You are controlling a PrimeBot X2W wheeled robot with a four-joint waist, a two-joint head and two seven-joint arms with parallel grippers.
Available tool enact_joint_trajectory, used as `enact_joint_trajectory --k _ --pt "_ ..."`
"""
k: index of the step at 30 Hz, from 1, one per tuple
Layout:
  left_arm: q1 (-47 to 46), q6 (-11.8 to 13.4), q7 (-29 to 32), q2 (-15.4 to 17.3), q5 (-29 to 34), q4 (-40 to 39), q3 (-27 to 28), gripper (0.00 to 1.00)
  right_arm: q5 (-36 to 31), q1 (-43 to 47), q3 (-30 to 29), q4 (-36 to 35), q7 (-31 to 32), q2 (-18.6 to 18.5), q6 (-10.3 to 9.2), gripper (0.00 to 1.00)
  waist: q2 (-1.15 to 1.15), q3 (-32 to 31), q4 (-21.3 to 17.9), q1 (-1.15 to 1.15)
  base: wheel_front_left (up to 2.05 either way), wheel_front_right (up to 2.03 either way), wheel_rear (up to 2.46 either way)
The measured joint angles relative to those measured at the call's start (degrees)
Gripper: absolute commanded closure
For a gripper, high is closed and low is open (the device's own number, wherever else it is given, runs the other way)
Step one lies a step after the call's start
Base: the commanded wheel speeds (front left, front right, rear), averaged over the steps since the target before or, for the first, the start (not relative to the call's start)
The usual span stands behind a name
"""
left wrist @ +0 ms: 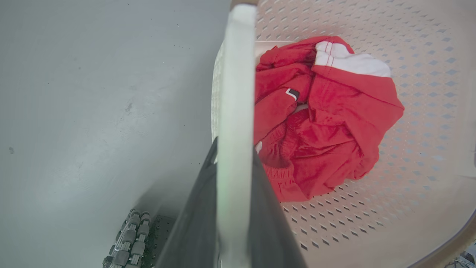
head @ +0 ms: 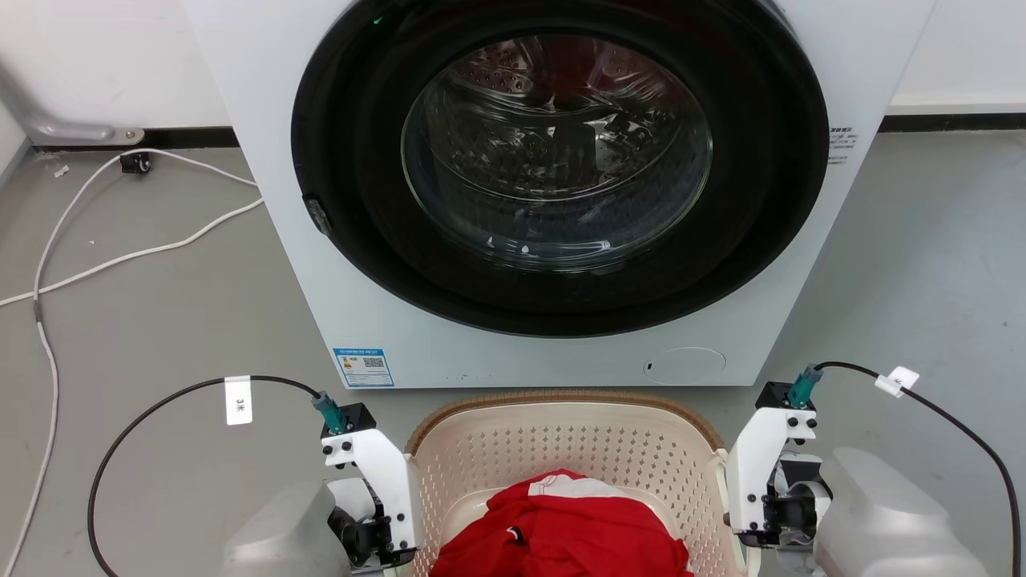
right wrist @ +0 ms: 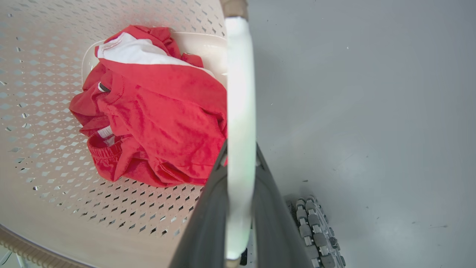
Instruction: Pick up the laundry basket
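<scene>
Cream perforated laundry basket (head: 561,449), brown rim, curved end at 12 o'clock; long axis unclear, near end cropped. Left pincer (left wrist: 235,160) at 9, right pincer (right wrist: 241,156) at 3, both clenched on its handles (left wrist: 238,74).

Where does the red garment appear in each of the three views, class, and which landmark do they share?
Head view: red garment at bottom centre, inside the laundry basket.
Left wrist view: red garment right of centre.
Right wrist view: red garment left of centre.
Shared landmark: the laundry basket's perforated wall.
</scene>
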Motion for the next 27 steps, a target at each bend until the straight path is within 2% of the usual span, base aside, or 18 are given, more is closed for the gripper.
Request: enact_joint_trajectory --k 27 --pt "-0.1 0.0 -0.9 -0.1 -0.4 0.2 -0.6 1.00 0.1 0.0 -0.1 0.0 -0.8 -0.1 0.00 1.00 0.00 1.0 0.0 0.00 0.00 0.00 0.00"
